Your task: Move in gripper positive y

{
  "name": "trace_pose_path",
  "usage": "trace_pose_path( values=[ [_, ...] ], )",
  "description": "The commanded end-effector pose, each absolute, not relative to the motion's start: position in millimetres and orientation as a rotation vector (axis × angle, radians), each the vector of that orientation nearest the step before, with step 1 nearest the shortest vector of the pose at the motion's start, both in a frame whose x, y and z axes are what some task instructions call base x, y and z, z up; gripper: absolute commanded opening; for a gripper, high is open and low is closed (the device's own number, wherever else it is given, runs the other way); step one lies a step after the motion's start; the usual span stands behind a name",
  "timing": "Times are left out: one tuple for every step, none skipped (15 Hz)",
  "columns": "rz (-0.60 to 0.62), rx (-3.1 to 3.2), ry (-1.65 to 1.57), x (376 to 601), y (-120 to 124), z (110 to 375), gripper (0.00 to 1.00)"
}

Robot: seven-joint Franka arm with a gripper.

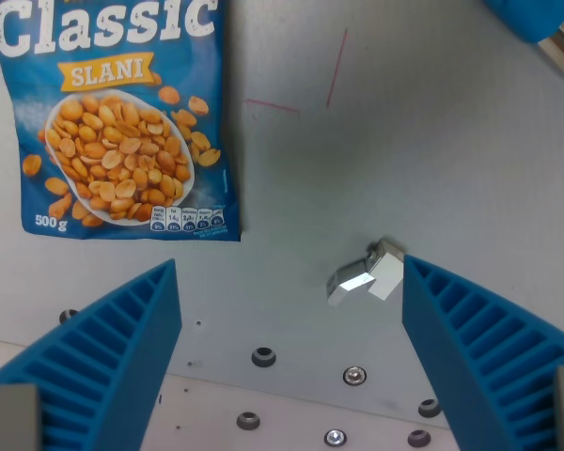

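My gripper [291, 319] is open, its two blue ribbed fingers [113, 348] rising from the bottom left and bottom right of the wrist view with nothing between them. A blue bag of salted peanuts [122, 113], printed "Classic Slani 500 g", lies flat on the grey table at the upper left, above the left finger. A small shiny metal block [365, 274] rests on the table just left of the right finger, not touching it.
Thin red lines [334, 70] are drawn on the grey table top. A blue object [536, 17] shows in the top right corner. Several bolts and holes [263, 357] dot the table edge at the bottom.
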State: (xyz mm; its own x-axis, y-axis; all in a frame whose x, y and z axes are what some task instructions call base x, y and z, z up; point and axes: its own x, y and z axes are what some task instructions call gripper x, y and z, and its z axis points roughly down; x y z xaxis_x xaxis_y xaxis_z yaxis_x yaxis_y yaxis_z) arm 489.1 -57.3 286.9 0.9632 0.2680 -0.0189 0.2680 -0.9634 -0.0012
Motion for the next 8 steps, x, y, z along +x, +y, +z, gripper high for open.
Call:
trace_pose_path(
  values=[
    [-0.022, 3.11, 0.425, 491, -62, 289, 1.0],
    [-0.022, 3.11, 0.425, 492, -67, 289, 1.0],
    [-0.022, 3.11, 0.425, 493, -72, 289, 1.0],
    [-0.022, 3.11, 0.425, 495, -77, 289, 1.0],
    [-0.022, 3.11, 0.425, 496, -81, 289, 1.0],
    [-0.022, 3.11, 0.425, 497, -86, 289, 1.0],
    [-0.022, 3.11, 0.425, 499, -91, 289, 1.0],
    [-0.022, 3.11, 0.425, 500, -96, 289, 1.0]
  ],
)
